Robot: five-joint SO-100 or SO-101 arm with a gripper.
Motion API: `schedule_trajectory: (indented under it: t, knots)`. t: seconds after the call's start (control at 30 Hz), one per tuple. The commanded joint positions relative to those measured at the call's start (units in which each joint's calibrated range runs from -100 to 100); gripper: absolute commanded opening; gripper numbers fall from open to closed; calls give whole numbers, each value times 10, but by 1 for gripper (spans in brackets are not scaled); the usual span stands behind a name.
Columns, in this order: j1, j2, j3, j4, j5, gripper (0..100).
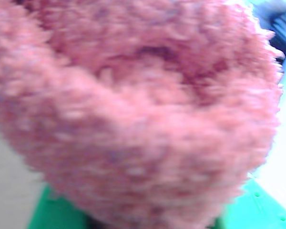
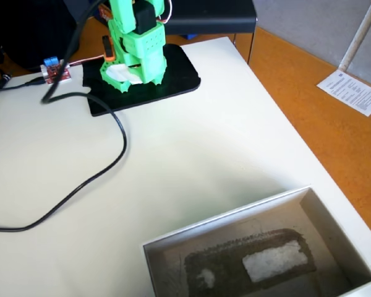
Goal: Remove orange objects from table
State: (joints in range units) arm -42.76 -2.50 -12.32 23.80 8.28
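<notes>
We take the orange terry-cloth roll [image 1: 133, 114] to be carried rather than lying loose: in the wrist view it fills nearly the whole picture, pressed right up against the camera, with green printed parts of the arm showing beneath it at the bottom edge. That closeness fits a roll held in the gripper, though the fingers themselves are hidden behind the cloth, so we cannot tell how the jaws stand. In the fixed view the cream-white table [image 2: 191, 154] shows no orange thing at all; only the green arm base [image 2: 136, 52] on its black mat [image 2: 173, 86], a black cable [image 2: 86, 179] and the small red circuit board [image 2: 54, 71] are there, the upper arm running out of frame. The open white box [image 2: 334, 223] waits at the near corner, probably the drop place. The roll looks soft, lumpy and fuzzy, pinkish-orange in this blurred close view, with a darker fold across its upper middle.
</notes>
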Motion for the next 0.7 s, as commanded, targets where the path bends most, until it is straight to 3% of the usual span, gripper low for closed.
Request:
schedule_trajectory:
  t: [0.0,0.07,0.13,0.17,0.4,0.53,0.67]
  knots:
    - [-102,-79,164,-142,19,61]
    - [-129,-119,277,-218,21,69]
    - [-135,-149,355,-229,70,92]
    - [-135,-163,389,-229,85,95]
    - [-124,-215,490,-240,89,95]
    - [-81,-246,506,-241,24,95]
    - [115,-327,588,-116,-23,94]
